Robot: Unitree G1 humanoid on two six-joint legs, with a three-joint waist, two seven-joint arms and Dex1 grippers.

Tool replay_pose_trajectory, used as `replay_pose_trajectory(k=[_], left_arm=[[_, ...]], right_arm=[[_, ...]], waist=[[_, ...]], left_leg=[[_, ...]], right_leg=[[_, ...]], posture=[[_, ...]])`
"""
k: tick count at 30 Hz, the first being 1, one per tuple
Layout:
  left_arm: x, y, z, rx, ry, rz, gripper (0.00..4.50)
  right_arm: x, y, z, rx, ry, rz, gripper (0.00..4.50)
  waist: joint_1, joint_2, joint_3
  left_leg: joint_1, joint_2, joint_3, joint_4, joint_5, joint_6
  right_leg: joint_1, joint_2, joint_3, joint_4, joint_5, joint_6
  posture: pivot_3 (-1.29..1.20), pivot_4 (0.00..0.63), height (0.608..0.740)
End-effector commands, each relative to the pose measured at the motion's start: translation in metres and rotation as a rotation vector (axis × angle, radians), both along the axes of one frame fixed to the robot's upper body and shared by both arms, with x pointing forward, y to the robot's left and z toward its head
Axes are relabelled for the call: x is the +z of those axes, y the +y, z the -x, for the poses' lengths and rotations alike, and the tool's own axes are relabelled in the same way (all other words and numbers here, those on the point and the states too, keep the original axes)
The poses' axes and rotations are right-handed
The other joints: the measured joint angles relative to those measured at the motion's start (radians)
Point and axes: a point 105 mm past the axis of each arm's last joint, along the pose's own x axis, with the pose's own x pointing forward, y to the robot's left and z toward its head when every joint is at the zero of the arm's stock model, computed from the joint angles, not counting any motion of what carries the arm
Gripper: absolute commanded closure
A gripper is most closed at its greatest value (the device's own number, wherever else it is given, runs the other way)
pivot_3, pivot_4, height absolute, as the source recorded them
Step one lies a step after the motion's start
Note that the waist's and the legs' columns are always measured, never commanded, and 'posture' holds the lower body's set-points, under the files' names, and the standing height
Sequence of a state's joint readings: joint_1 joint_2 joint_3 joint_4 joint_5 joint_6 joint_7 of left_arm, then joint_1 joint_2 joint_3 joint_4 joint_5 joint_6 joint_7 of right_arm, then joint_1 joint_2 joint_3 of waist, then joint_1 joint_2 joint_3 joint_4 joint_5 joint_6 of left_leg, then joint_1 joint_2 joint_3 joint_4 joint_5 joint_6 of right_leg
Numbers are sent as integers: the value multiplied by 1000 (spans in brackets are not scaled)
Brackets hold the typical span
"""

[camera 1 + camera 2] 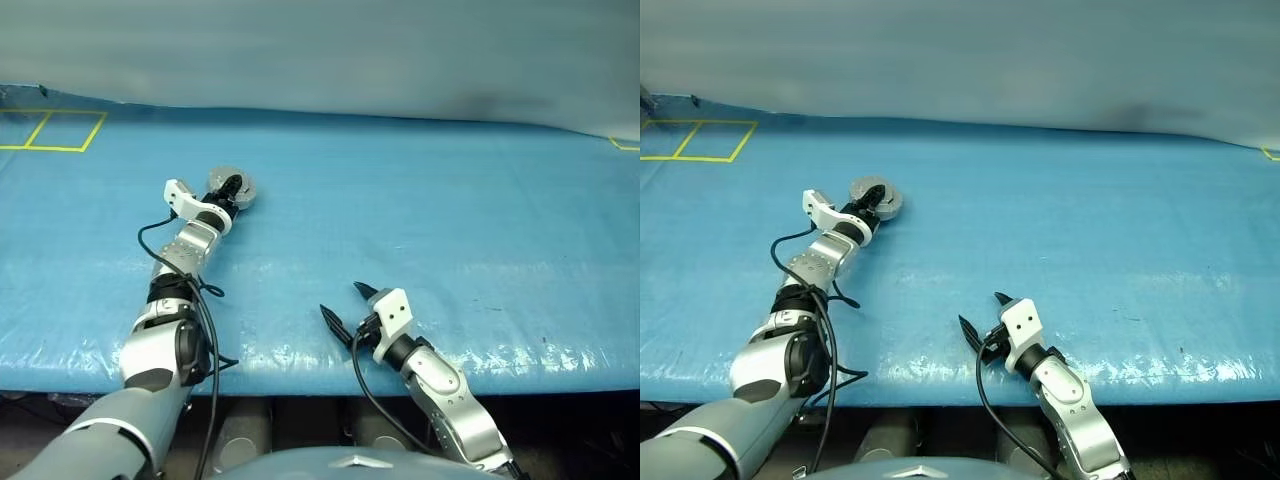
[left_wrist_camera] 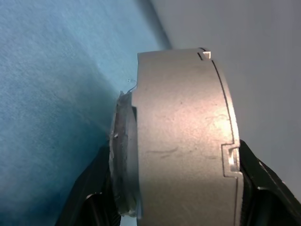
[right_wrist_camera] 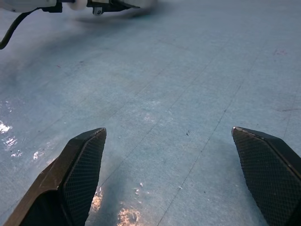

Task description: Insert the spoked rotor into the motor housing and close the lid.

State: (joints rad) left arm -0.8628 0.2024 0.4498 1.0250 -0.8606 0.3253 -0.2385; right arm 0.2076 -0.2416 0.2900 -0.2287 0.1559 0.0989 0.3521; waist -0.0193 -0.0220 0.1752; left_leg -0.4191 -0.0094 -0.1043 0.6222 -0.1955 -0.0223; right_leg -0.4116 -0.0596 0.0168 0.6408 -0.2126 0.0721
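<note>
Nearest me, my right claw [image 1: 345, 308] is hanging just over the near edge of the blue tabletop [image 1: 420, 220], its two black fingers [image 3: 80, 165] spread wide with nothing between them, only the bare blue sheet lying beneath. Farther out and to the left, my left claw [image 1: 232, 190] is reaching forward over the tabletop and gripping the motor housing [image 2: 183, 141] across its grey round body, one black finger pressing on each side. In the left wrist view the housing is showing me its smooth grey outer wall with a thin seam line and two small square notches along one edge, and a paler, rougher disc is sitting against its other face; I cannot tell whether that is the lid. I am reading no brand, label or writing on the housing or anywhere on the sheet. Yellow tape lines [image 1: 60, 130] are marking squares at the tabletop's far left corner.
</note>
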Motion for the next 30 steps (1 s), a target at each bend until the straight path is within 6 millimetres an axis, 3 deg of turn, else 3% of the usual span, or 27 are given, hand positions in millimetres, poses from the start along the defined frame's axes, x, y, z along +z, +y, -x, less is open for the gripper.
replay_pose_trajectory(k=[1, 6, 12, 16, 20, 25, 30], left_arm=[[19, -3, -10, -4, -37, -79, 2050], [8, -7, -7, -59, 11, -161, 2050], [-9, 13, 5, -60, 89, -218, 46], [-24, 38, 25, -54, 161, -259, 16], [-33, 47, 53, -115, 209, -276, 16], [-42, 48, 96, -222, 258, -299, 16], [-37, 31, 135, -360, 159, -392, 16]], right_arm=[[9, 0, -2, -4, -33, -2, 0], [10, 1, -3, 0, -31, 0, 0], [10, 4, -3, 9, -25, -5, 0], [10, 9, -5, 38, -20, -5, 0], [10, 11, -7, 60, -3, -12, 0], [11, 10, -8, 73, 14, -23, 0], [10, 8, -8, 86, 61, -52, 0]], waist=[[-2, 0, 0], [-3, 0, 0], [-10, 1, -1], [-37, 2, -2], [-48, 5, -5], [-44, 7, -6], [-37, 10, -10]], left_leg=[[0, 0, 0, 0, 0, 0], [2, 0, 0, 1, 0, 0], [6, 0, 0, 1, 0, -1], [9, 1, 2, 0, 0, -1], [12, 2, 3, -1, 1, -1], [23, 2, 4, -4, 0, -1], [24, 2, 4, -3, 0, -2]], right_leg=[[0, 0, 0, 0, 0, 0], [2, 0, 0, 1, 0, 0], [5, 0, 0, 2, 0, 0], [6, 0, 2, 4, 1, 0], [6, 0, 3, 5, 1, -1], [16, -1, 3, 3, -3, -8], [18, -2, 4, 3, -4, -10]], posture=[[0, 150, 740], [0, 150, 740], [0, 150, 740], [0, 150, 740], [0, 150, 740], [0, 150, 740], [0, 150, 740]])
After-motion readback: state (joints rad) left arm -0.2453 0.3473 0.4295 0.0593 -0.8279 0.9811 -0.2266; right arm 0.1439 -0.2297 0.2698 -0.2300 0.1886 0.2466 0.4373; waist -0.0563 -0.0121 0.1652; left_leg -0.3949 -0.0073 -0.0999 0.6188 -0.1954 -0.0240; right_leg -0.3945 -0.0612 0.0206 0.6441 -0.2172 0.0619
